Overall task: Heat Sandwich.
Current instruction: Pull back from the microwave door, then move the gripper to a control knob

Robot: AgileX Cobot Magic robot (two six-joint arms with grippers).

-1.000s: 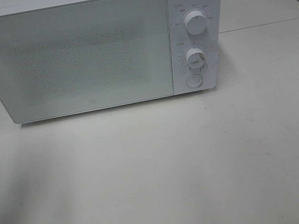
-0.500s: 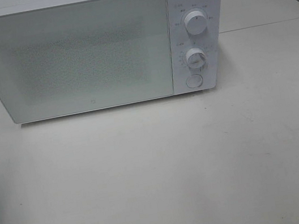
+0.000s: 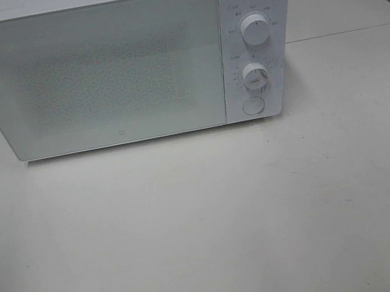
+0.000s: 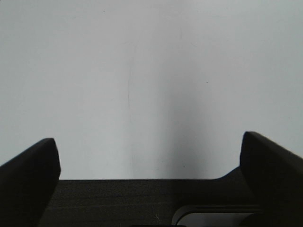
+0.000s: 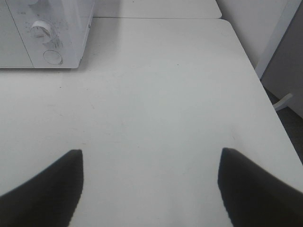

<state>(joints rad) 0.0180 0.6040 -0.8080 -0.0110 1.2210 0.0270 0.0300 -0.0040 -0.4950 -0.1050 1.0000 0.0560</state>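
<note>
In the high view, a white box-shaped microwave oven (image 3: 121, 61) fills the upper left and centre of the frame. It stands on a pale off-white table (image 3: 208, 226), which takes up the lower half. The oven's wide frosted door (image 3: 93, 77) is shut. On the control panel, toward the upper right of the frame, we see two round white dials, one (image 3: 256, 31) above the other (image 3: 254, 76). A round white push button (image 3: 252, 106) sits just beneath them.

The left wrist view shows the left gripper (image 4: 149, 142) released. Its two black fingers (image 4: 31, 175) are spread wide apart over plain tabletop and grasp nothing.

The right wrist view shows the right gripper (image 5: 151, 153) released as well, its black fingers (image 5: 47, 194) wide apart with only table between them. Beyond it we see the corner of the oven that carries the lower dial and the button.

We cannot tell where the sandwich is. No view shows it, and the frosted door hides the oven's inside.
</note>
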